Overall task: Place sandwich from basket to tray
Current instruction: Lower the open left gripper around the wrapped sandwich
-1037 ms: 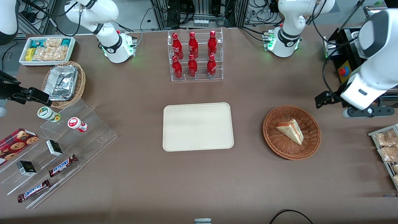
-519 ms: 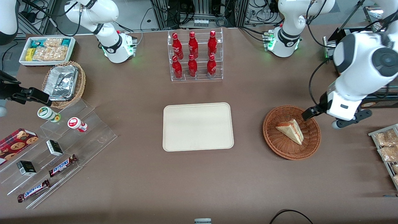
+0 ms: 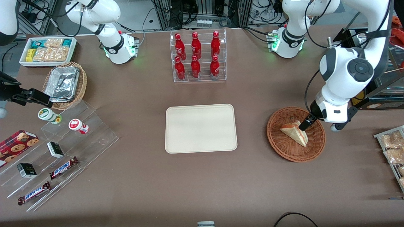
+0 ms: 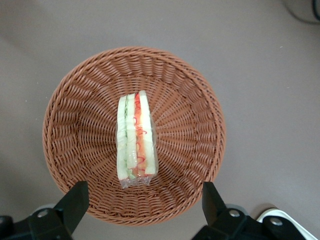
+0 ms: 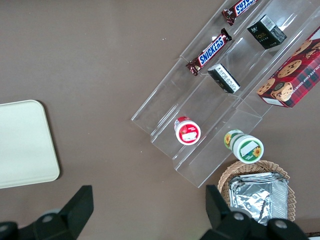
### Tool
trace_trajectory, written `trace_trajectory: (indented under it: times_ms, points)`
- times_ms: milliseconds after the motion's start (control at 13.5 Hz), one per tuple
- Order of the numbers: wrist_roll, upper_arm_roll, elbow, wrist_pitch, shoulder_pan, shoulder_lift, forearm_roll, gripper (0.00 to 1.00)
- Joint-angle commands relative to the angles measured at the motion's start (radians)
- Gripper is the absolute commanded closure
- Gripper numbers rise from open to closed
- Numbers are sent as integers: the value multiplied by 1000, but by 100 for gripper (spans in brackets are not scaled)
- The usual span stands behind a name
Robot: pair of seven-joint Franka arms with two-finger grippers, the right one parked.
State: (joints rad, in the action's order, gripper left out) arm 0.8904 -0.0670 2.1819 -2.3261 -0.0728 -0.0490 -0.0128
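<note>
The sandwich is a pale triangular wedge lying in the reddish-brown wicker basket, toward the working arm's end of the table. The left wrist view shows its green and red-orange layers inside the basket. My left gripper hangs well above the basket, over the sandwich's thick end. It is open and empty, with its fingers spread wide. The cream tray lies flat and bare at the table's middle, beside the basket, and also shows in the right wrist view.
A clear rack of red bottles stands farther from the camera than the tray. Clear steps with snacks, a tan basket of foil trays and a white snack bin sit toward the parked arm's end. Snack packets lie near the basket.
My left arm has swung in from the working arm's end of the table and lowered, bringing the open gripper over the basket and the sandwich. The sandwich has not moved.
</note>
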Motion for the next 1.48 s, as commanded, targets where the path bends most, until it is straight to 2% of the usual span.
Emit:
trace_trajectory:
  times_ms: [0,667,1111,1407]
  points:
    - [39,-1,25,-26,1,-9,-3,0]
    - [91,-1,38,-104,1,-110,-4,0]
    - [91,1,79,-119,1,-112,-12,0]
    - [90,1,122,-203,5,-124,-12,0]
